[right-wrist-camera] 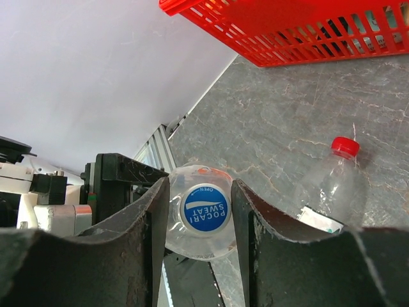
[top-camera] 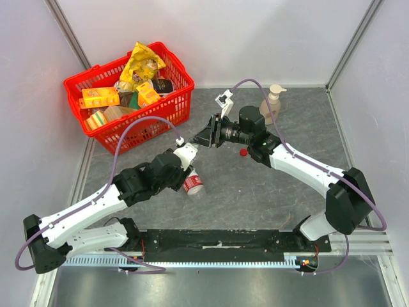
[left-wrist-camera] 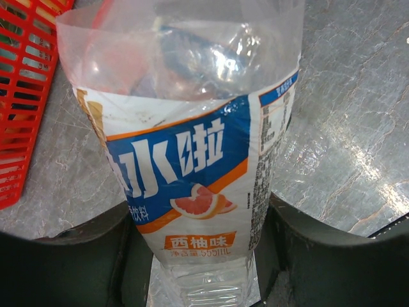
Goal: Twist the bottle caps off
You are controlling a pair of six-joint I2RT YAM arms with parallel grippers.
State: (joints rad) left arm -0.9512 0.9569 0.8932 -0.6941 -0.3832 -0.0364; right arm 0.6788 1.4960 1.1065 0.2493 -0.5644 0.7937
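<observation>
My left gripper (left-wrist-camera: pixel 204 251) is shut on a clear bottle (left-wrist-camera: pixel 192 166) with a white-blue-orange label and holds it off the table. In the top view the left gripper (top-camera: pixel 186 157) meets my right gripper (top-camera: pixel 203 139) at mid-table, and the held bottle is mostly hidden there. My right gripper (right-wrist-camera: pixel 199 187) faces the bottle's white cap with a blue printed top (right-wrist-camera: pixel 206 208). Its jaws flank the cap closely, with a thin gap on the left. A second bottle (right-wrist-camera: pixel 329 192) with a red cap (right-wrist-camera: pixel 345 146) lies on the table (top-camera: pixel 194 183). Its red cap (top-camera: pixel 243 152) lies under the right arm.
A red basket (top-camera: pixel 163 115) full of snack packs stands at the back left and also shows in the right wrist view (right-wrist-camera: pixel 307 38). A beige pump soap bottle (top-camera: pixel 273 99) stands at the back right. An aluminium rail (top-camera: pixel 217 259) runs along the near edge.
</observation>
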